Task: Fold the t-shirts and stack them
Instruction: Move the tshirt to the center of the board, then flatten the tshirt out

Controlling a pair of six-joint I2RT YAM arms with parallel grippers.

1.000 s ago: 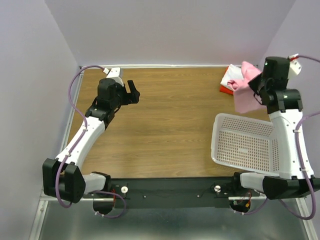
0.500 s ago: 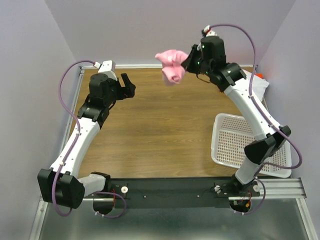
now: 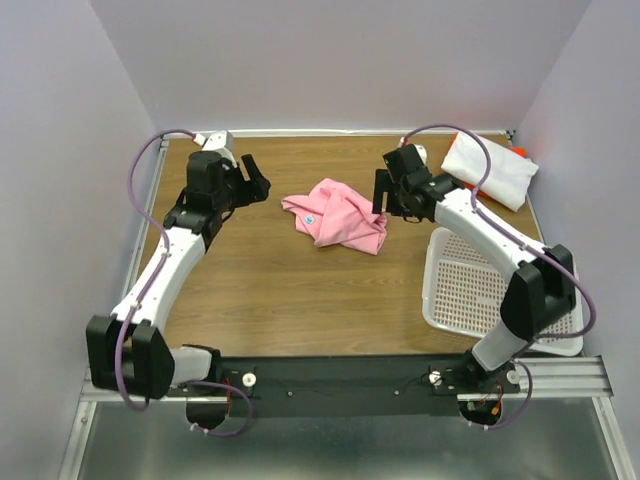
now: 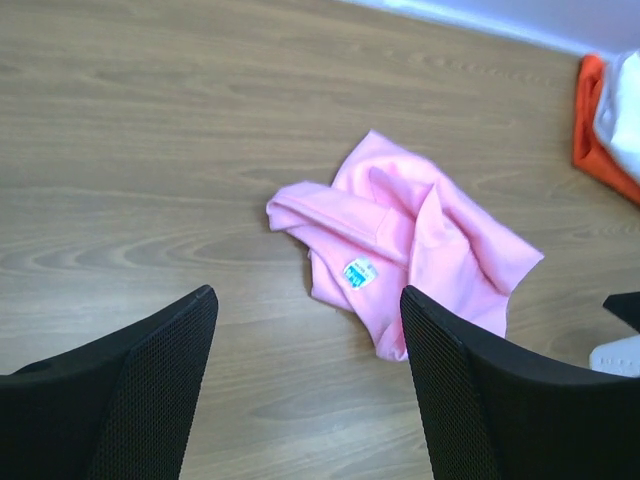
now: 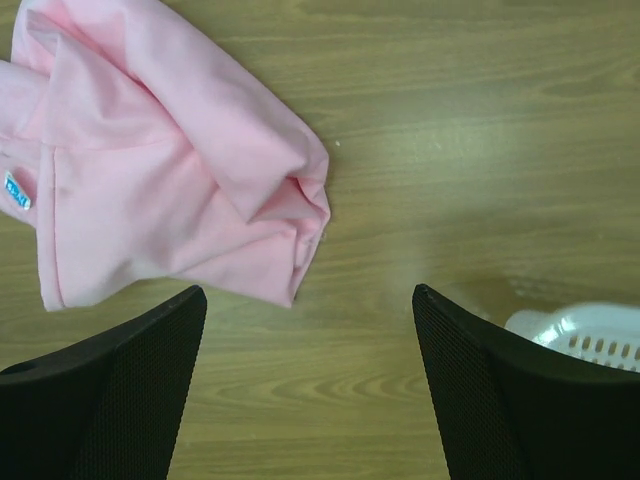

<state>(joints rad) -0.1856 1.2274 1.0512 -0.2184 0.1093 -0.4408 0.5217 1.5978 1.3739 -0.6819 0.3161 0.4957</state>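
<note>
A crumpled light pink t-shirt (image 3: pixel 336 217) lies on the wooden table near its middle, with a small blue label facing up (image 4: pixel 360 272). A white t-shirt (image 3: pixel 490 169) rests on an orange-red one (image 3: pixel 519 153) at the back right corner. My right gripper (image 3: pixel 381 203) hangs open just right of the pink shirt (image 5: pixel 170 170), nothing between its fingers. My left gripper (image 3: pixel 258 178) stands open to the left of the pink shirt (image 4: pixel 420 240), apart from it.
A white perforated basket (image 3: pixel 480 290) stands at the right, its rim showing in the right wrist view (image 5: pixel 585 335). Purple walls close in the table on three sides. Bare wood (image 3: pixel 270 290) lies in front of the pink shirt.
My right arm swung the pink t-shirt from the back right corner to the table's middle and let go of it. The left gripper stayed nearly where it was.
</note>
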